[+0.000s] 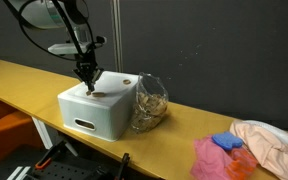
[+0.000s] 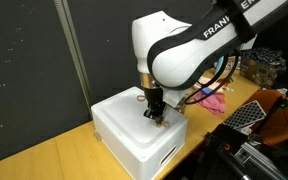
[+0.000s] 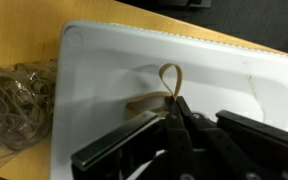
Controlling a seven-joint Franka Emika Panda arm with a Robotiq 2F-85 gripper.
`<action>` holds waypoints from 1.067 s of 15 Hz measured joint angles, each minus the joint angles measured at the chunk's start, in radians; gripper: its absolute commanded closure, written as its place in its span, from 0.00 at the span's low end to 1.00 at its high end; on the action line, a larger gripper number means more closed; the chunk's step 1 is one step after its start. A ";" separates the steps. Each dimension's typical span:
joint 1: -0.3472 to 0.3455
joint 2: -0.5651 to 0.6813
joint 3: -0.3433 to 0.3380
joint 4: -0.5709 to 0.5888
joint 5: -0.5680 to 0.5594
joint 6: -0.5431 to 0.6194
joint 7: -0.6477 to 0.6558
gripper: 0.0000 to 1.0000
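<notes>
- Wrist view cuts off the gripper (image 3: 174, 112) at the bottom edge. Only its dark fingers show, and they look blurry up close.
- Part of the rubber band (image 3: 170, 78) is hidden under the fingertips. Only a loop and a flat tail stick out.
- In both exterior views a small tan piece of the rubber band shows at the fingertips.
- The clear bag of rubber bands (image 3: 12, 95) is cut off at the left edge of the wrist view. In an exterior view the bag (image 1: 149, 103) sits touching the side of the white box (image 1: 94, 115).
- The jaws are squeezed tight together and pinch the rubber band between their tips.
- The band's loop pokes out just past the tips and lies on top of the white box.
- The white box stands on the wooden table (image 1: 24, 78).
- The arm (image 2: 184, 50) bends over the box, and the gripper points straight down at the box top. I cannot tell if the tips touch the top.
- A pink cloth (image 1: 209, 158), a blue cloth (image 1: 227, 143) and a pale cloth (image 1: 274, 140) lie on the table, well apart from the box.
</notes>
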 measured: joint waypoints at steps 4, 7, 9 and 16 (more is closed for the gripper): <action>0.001 0.007 0.001 0.000 -0.002 0.051 0.000 0.99; 0.001 0.020 0.001 0.000 -0.002 0.075 0.000 0.72; 0.000 0.035 0.001 0.001 -0.002 0.093 0.000 0.67; -0.007 0.062 -0.001 0.000 -0.002 0.108 -0.001 0.56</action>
